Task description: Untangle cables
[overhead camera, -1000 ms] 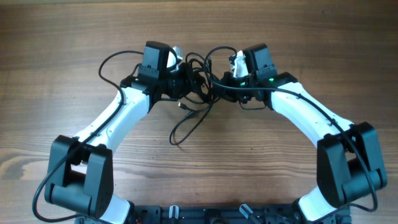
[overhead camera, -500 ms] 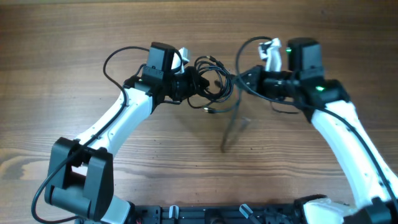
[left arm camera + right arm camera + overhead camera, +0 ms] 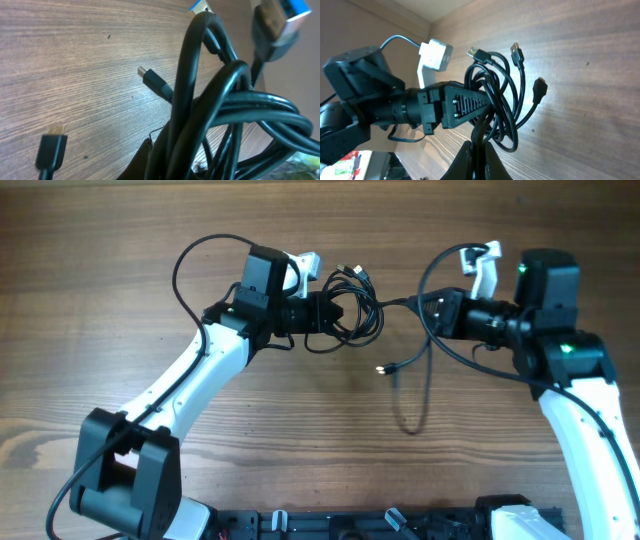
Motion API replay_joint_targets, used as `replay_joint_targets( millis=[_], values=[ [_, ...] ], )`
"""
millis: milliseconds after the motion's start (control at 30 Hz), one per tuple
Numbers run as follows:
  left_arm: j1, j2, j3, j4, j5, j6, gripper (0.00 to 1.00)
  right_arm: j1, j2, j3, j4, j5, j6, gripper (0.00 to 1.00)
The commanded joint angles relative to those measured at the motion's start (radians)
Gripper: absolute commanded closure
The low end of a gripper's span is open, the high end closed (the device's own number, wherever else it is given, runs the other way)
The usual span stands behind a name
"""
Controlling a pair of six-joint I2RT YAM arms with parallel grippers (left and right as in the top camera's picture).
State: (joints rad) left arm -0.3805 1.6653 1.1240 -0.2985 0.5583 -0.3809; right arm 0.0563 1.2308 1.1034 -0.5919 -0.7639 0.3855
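Observation:
The cables are thin black cords with small plug ends. A knotted bundle (image 3: 355, 315) hangs at my left gripper (image 3: 333, 312), which is shut on its loops. One strand (image 3: 400, 304) runs taut from the bundle to my right gripper (image 3: 433, 311), shut on it. That strand's free length (image 3: 426, 385) trails down onto the table, and a plug (image 3: 383, 368) lies nearby. In the right wrist view my right gripper (image 3: 480, 152) pinches the cable, with the bundle (image 3: 502, 102) and the left gripper (image 3: 462, 106) beyond. The left wrist view is filled by the loops (image 3: 225, 100).
The wooden table (image 3: 150, 240) lies under everything. Thicker black wires of the arms (image 3: 430, 270) loop above the left wrist (image 3: 200, 255) and by the right wrist. A white camera mount (image 3: 482, 265) sits on the right wrist. The arm bases stand at the front edge.
My right gripper has swung well to the right, drawing one cable out of the bundle. The left gripper has shifted slightly right and back with the bundle. The gap between the grippers has widened.

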Motion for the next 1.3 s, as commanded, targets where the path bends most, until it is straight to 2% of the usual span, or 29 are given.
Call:
replay_joint_targets(
  millis=[0,133,400,667,800,900,1133,1267],
  values=[
    [0.045,0.026,-0.026,-0.03,-0.265,0.042,0.96,-0.073,-0.103,0.027,0.013,-0.051,-0.048,0.96],
    [0.045,0.026,-0.026,0.001,-0.23,0.041,0.96,-0.061,-0.095,0.027,-0.014,-0.077,-0.048,0.96],
    [0.045,0.026,-0.026,0.158,0.06,0.041,0.96,0.065,0.001,0.027,-0.034,-0.037,-0.067,0.96],
    [0.039,0.026,-0.026,0.284,0.168,0.026,0.96,0.077,0.062,0.027,0.011,-0.037,-0.045,0.96],
    [0.017,0.026,-0.026,0.327,0.202,-0.157,0.96,0.111,0.097,0.027,0.063,-0.032,-0.017,0.96],
    [0.005,0.026,-0.026,0.34,0.263,-0.243,0.96,0.138,0.133,0.027,0.1,0.01,0.012,0.96],
    [-0.002,0.025,-0.026,0.344,0.444,-0.264,0.96,0.158,0.202,0.027,0.133,0.143,0.062,0.96],
    [-0.002,0.025,-0.026,0.429,0.567,-0.264,0.96,0.158,0.223,0.027,0.148,0.148,0.061,0.96]
  ],
)
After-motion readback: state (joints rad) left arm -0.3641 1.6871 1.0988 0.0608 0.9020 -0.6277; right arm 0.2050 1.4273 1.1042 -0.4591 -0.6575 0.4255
